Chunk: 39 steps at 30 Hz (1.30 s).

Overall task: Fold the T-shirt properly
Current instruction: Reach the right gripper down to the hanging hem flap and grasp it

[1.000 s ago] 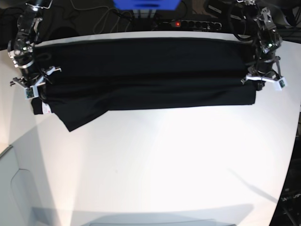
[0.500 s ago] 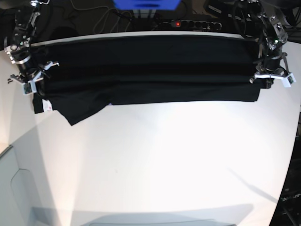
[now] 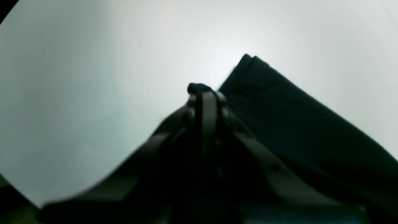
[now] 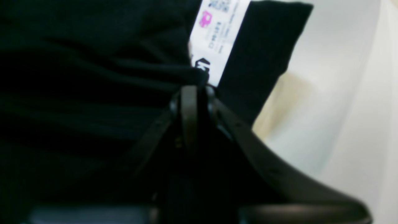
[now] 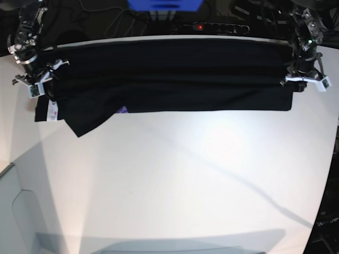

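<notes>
Up along the top of the base frame, the black T-shirt (image 5: 169, 74) stretches across the white desk (image 5: 180, 180). At upper right the left hand (image 5: 303, 82) pinches its edge; at upper left the right hand (image 5: 39, 84) pinches cloth beside a white tag (image 4: 219, 31).

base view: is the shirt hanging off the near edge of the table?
No. The T-shirt lies in a band along the far edge of the table, with bare white top in front of it.
</notes>
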{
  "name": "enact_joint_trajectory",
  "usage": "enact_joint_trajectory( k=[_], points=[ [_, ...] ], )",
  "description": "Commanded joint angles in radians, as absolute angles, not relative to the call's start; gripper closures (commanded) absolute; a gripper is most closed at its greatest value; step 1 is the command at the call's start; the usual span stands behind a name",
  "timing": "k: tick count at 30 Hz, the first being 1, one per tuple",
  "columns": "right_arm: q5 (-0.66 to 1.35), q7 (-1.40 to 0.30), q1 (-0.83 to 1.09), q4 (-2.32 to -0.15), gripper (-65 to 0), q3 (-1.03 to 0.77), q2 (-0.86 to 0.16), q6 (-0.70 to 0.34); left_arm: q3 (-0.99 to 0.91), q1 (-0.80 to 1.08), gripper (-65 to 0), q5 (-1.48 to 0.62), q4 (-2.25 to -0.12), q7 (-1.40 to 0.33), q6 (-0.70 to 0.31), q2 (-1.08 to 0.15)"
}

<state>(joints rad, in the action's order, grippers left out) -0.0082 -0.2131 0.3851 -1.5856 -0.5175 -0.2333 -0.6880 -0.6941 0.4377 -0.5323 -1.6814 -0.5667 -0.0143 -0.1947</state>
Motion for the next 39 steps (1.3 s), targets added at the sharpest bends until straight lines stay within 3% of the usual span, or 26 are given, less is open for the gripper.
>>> enact_joint_trajectory(
  k=[1, 6, 10, 15, 25, 35, 37, 39],
  points=[
    [-0.001, -0.191, 0.384, -1.606, -11.6, -0.526, -0.252, -0.698, -0.702, 0.441, 0.0, -0.527, -1.696, -0.541, -0.005, -0.199],
    [0.005, -0.186, 0.383, -1.684, -29.1, -0.585, -0.248, -0.698, -0.7, 0.444, -0.4, -0.527, -1.696, -0.541, -0.005, -0.191],
    [0.005, -0.191, 0.348, -1.779, -33.0, -0.633, -0.206, -0.698, -0.7, 0.456, -0.4, -0.527, -1.695, -0.541, -0.005, -0.18],
    [0.001, -0.226, 0.269, -1.799, -33.2, -0.541, -0.211, -0.698, -0.7, 0.464, -0.5, -0.527, -1.695, -0.541, -0.005, -0.179],
    [0.001, -0.593, -0.004, -1.618, -33.4, -0.332, -0.22, -0.698, -0.7, 0.469, -0.6, -0.527, -1.696, -0.541, -0.005, -0.179],
    [0.001, -0.627, -0.068, -1.428, -32.6, -0.291, -0.222, -0.698, -0.702, 0.469, -0.6, -0.527, -1.696, -0.541, -0.005, -0.179],
    [0.001, -0.627, -0.067, -1.428, -29.0, -0.291, -0.22, -0.698, -0.702, 0.469, -0.6, -0.527, -1.696, -0.541, -0.005, -0.179],
    [0.001, -0.628, -0.067, -1.429, -20.2, -0.292, -0.22, -0.698, -0.702, 0.469, -0.6, -0.527, -1.696, -0.541, -0.005, -0.179]
  ],
)
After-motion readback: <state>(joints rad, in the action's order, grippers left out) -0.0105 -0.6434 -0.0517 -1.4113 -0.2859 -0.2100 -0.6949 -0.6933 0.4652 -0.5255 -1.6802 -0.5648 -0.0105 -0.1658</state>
